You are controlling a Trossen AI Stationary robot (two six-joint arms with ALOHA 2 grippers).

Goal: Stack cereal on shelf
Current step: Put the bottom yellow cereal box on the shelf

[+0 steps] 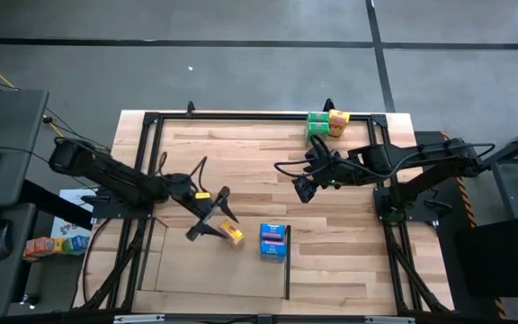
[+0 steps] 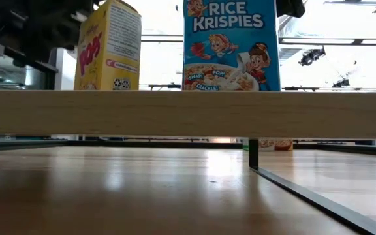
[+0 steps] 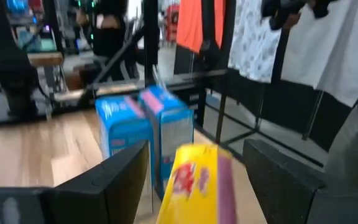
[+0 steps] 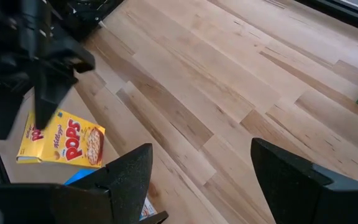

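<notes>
The left claw (image 1: 207, 219), jaws released, straddles the upright yellow cardboard cereal box (image 1: 232, 234) at its four o'clock, nearer than the released right claw (image 1: 304, 187).

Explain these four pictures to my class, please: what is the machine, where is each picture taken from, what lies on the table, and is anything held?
Two dark robot arms work at a wooden table. One picture looks straight down, one looks level along the tabletop, and two come from cameras on the wrists. The left end effector stands open around a yellow cereal box, apparently not gripping it. Beside it stand two blue boxes. Two green boxes and another yellow-orange box wait at the far edge. The right end effector hovers open and empty over bare wood.
</notes>
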